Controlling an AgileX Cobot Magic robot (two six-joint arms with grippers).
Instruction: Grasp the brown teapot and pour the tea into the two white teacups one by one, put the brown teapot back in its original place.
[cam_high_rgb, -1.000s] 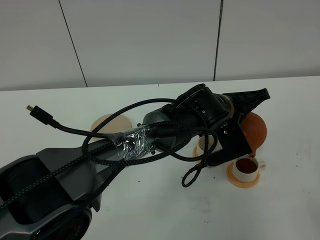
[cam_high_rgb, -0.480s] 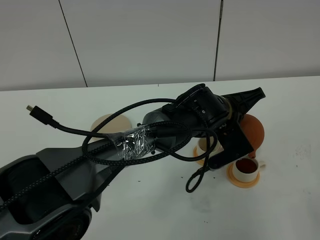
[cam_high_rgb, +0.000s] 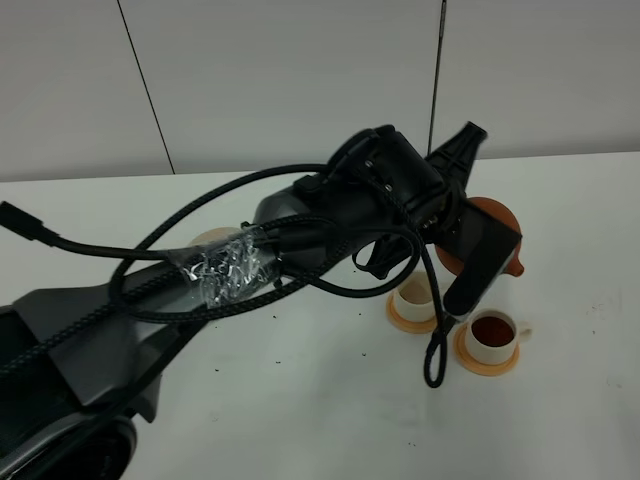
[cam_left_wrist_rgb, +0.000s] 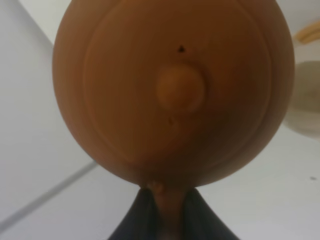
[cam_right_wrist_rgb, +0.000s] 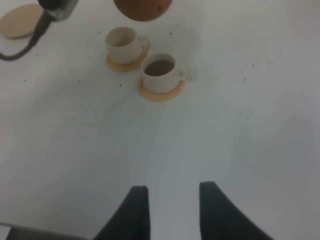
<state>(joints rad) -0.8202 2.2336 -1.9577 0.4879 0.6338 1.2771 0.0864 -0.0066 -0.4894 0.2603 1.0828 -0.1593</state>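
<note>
My left claw (cam_left_wrist_rgb: 167, 215) is clamped tight on the handle of the brown teapot (cam_high_rgb: 490, 215), which hangs clear of the worktop (cam_high_rgb: 300, 420) near the two white teacups (cam_high_rgb: 412, 293), one of them holding dark tea (cam_high_rgb: 491, 328).

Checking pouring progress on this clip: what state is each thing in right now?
brown teapot: lifted, lid on, handle gripped.
left claw: shut on the brown teapot.
right claw: open, holding nothing.
front teacup: holds tea.
rear teacup: empty.
beige saucer: visible part bare.
</note>
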